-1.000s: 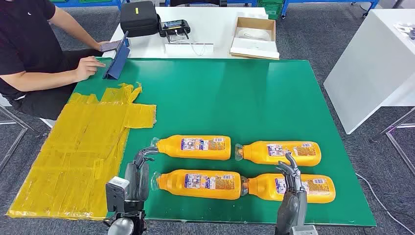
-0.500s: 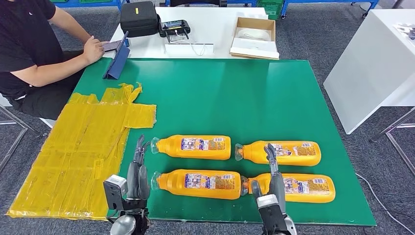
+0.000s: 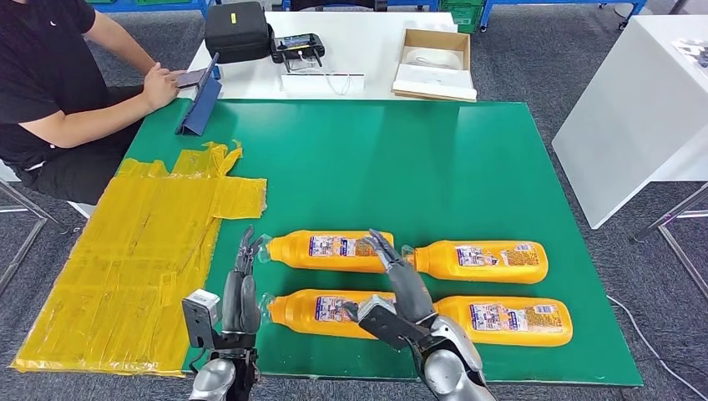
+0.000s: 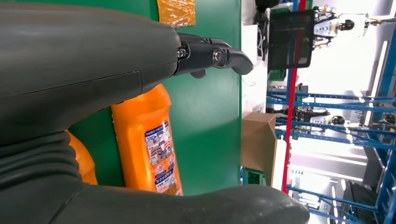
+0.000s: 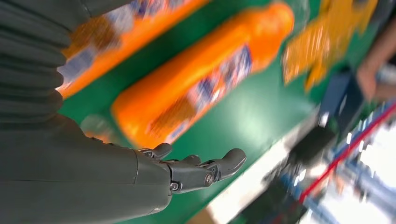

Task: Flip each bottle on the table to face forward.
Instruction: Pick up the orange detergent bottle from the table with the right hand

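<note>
Swinging leftward: right hand (image 3: 392, 271) | now over near-left bottle (image 3: 334, 311)

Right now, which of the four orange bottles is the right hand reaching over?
The near-left bottle, in the front row on the robot's left. The right hand crosses above its base end, fingers stretching toward the far-left bottle. It also hides the near-right bottle's neck; the far-right bottle lies almost uncovered.

You see four glossy orange plastic bottles (image 3: 338, 251) with printed paper-like labels, lying on a smooth matt green table (image 3: 401, 167). Crinkled shiny yellow tape (image 3: 142, 242) covers its left part. Your hands (image 3: 240, 288) look like matt dark grey plastic; the box (image 3: 434, 63) behind is plain brown cardboard.
</note>
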Available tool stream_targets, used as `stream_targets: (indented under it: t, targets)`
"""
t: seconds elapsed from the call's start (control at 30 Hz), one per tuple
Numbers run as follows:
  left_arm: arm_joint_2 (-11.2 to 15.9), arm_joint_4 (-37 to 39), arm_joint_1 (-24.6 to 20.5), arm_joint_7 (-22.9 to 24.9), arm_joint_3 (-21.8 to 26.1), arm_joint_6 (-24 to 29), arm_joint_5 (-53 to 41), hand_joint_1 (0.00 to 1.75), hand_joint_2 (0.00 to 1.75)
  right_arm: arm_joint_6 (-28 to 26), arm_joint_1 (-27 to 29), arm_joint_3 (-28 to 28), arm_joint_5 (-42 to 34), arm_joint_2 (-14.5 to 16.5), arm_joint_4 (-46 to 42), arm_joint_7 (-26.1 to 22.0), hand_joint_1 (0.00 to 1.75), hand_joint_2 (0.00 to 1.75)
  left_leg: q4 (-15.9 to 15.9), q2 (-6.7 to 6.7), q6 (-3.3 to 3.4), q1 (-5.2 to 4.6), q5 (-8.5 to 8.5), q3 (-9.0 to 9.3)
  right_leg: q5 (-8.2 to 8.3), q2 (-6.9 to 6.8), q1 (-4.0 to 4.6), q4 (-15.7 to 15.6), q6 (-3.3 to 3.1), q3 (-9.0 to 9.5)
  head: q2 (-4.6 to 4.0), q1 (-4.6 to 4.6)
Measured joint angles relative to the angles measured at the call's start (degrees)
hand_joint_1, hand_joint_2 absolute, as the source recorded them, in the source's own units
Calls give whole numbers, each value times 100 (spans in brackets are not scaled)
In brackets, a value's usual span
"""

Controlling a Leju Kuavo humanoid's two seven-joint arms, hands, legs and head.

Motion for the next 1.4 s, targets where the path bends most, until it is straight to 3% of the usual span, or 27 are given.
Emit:
stream_targets:
  t: [0.43, 0.6, 0.87, 1.1, 1.27, 1.4]
  targets:
    - [0, 155, -57, -2, 64, 73, 83, 0, 0, 556, -529, 1074, -437, -222, 508, 139, 0, 175, 1, -1, 0, 0, -1, -5, 0, 0, -1, 0, 0, -3, 0, 1]
    - [2, 198, -71, -2, 102, 120, 133, 0, 0, 713, -907, 1666, -521, -431, 635, 563, 0, 175, 1, -2, 1, 0, 2, -4, 1, 0, 0, 0, 1, -2, 0, 0]
    - [4, 202, -55, -2, 275, 32, 152, 0, 0, 1311, -1722, 2423, -732, -860, 779, 1234, 0, 175, 3, -1, 2, 0, 3, -5, 3, 0, -1, 1, 4, -2, 0, -1]
    - [6, 202, -32, -4, 435, -63, 102, 0, 0, 2025, -2834, 3095, -1303, -1168, 710, 1937, 0, 175, 6, -1, 4, 0, 6, -4, 5, 0, -1, 2, 5, -2, 0, 0]
    - [5, 202, -33, -4, 499, -91, 78, 0, 0, 2403, -3424, 3401, -1842, -1243, 509, 2142, 0, 175, 7, -2, 5, 0, 7, -3, 5, 0, 0, 3, 5, -2, 0, -1]
    - [5, 202, -35, -4, 516, -80, 93, 0, 0, 2312, -3635, 3618, -2230, -1340, 258, 2202, 0, 175, 7, -3, 4, 0, 6, -4, 5, 0, 0, 3, 5, -2, 0, -1]
